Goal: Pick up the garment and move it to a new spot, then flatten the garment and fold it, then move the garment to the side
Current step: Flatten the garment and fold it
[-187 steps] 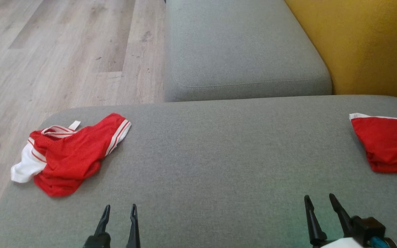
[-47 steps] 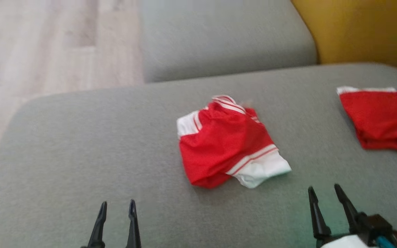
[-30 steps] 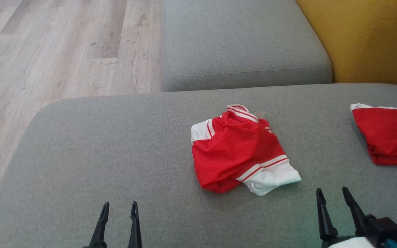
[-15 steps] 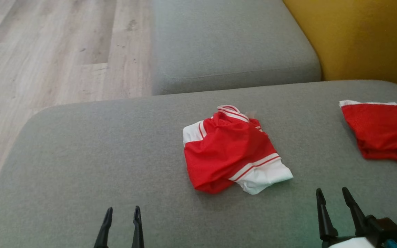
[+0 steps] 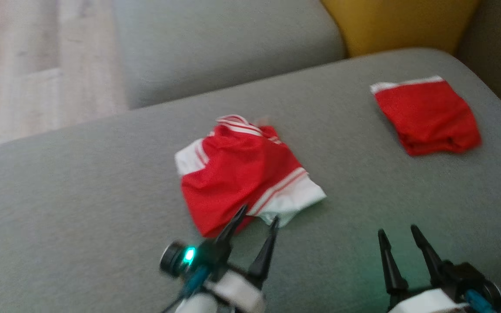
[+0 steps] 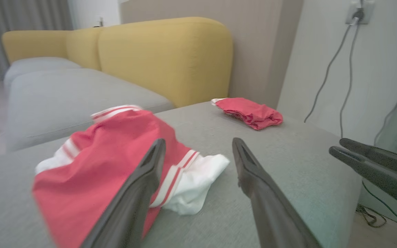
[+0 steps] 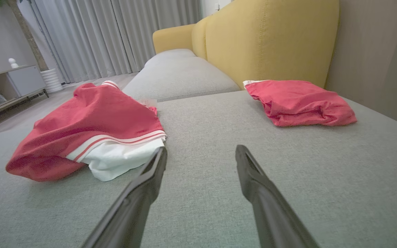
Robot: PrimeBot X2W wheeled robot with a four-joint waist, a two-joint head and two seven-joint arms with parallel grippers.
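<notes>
Left gripper (image 5: 257, 218) stood wide open, empty, at near edge of garment (image 5: 237, 169); right gripper (image 5: 398, 233) likewise open and empty, but over bare cushion. Garment looked light, limp, crumpled; white hem corner (image 5: 298, 201) judged best pinch point.

Head view is motion-blurred, so we can't read the garment (image 5: 237, 169) stripes or folds cleanly there. Fingers of the left claw (image 5: 259, 215) cover the garment's near red hem, contact unclear, and we lose the right claw (image 5: 397, 230) body past the bottom edge. Clutter on the shelf (image 7: 22, 81) is too small to identify.
</notes>
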